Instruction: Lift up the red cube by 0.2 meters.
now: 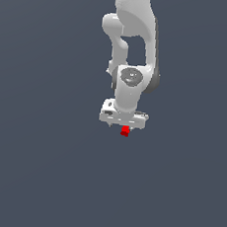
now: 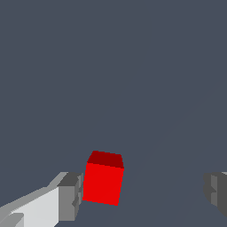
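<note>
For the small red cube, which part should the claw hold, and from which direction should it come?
Grip the red cube on its two opposite flat side faces, coming straight down from above. It is plain, with no handle or rim, and far narrower than the open claw. In the wrist view it sits between the fingers, close beside one finger, so centring first would probably help.

**Open room all round the fingers, one cube in the gap**

The fingers (image 2: 68,201) stand wide apart, and the only thing in the gap is the red cube (image 2: 104,181), sitting just beside one finger and well apart from the other. Between the cube and that far finger the way lies free. Past the fingertips the plain grey surface (image 2: 133,66) runs on bare. In the exterior view the gripper (image 1: 123,128) hangs over the cube with nothing near its sides.
</note>
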`<state>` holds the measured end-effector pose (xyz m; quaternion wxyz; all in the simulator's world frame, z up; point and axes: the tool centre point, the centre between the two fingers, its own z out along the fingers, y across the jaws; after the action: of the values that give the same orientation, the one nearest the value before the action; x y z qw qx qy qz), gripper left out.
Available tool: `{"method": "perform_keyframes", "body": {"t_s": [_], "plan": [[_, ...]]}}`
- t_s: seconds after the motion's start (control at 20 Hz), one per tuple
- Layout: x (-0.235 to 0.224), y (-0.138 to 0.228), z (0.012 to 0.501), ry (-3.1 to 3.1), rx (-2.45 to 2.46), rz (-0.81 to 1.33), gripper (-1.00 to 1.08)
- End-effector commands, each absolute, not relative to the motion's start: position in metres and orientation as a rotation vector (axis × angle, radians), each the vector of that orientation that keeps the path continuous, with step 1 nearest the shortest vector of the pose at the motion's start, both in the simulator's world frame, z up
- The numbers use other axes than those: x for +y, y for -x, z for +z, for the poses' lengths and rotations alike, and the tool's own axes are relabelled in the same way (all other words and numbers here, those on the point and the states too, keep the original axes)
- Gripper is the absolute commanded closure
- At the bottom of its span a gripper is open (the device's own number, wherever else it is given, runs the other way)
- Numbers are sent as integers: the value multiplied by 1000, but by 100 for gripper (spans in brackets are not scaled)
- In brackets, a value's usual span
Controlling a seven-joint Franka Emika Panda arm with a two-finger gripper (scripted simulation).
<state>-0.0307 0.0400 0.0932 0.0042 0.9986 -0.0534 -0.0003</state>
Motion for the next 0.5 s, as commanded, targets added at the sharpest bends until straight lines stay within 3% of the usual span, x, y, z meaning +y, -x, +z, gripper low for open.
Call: {"method": "perform_keyframes", "body": {"t_s": [0.0, 0.45], "plan": [[48, 39, 74, -3126, -235, -1, -92], [69, 54, 29, -3115, -395, 0, -92]]}}
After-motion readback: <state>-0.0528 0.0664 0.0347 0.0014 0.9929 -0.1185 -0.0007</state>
